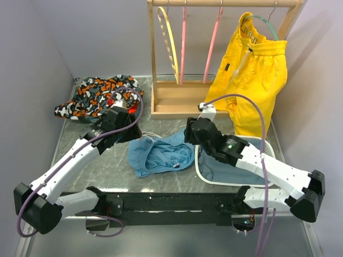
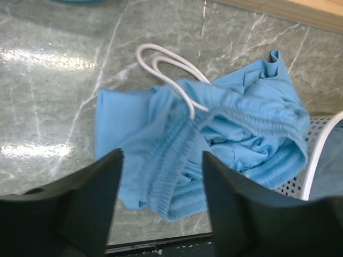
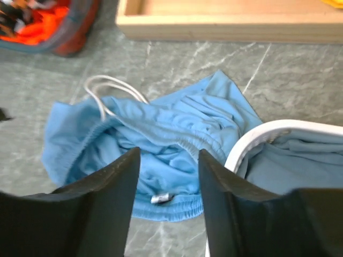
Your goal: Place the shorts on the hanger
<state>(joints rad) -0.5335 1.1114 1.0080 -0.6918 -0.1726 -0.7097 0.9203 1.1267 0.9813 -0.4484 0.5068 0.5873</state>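
Note:
The light blue shorts [image 1: 161, 155] lie crumpled on the marble table, the white drawstring [image 2: 166, 64] looping out at the far side. My left gripper [image 2: 162, 155] hovers open over the left part of the shorts [image 2: 214, 118], with nothing between its fingers. My right gripper [image 3: 169, 152] is open above the waistband of the shorts [image 3: 161, 128], also holding nothing. In the top view the left gripper [image 1: 130, 131] and the right gripper [image 1: 190, 134] flank the shorts. The pink hanger [image 1: 213, 45] hangs on the wooden rack beside a second pink one [image 1: 183, 43].
A white basket [image 1: 201, 166] with a grey-blue garment stands right of the shorts. The wooden rack [image 1: 177, 101] also carries a yellow hanger [image 1: 169, 37] and yellow shorts [image 1: 254, 69] on a teal hanger [image 1: 263, 21]. A patterned garment [image 1: 96, 96] lies back left.

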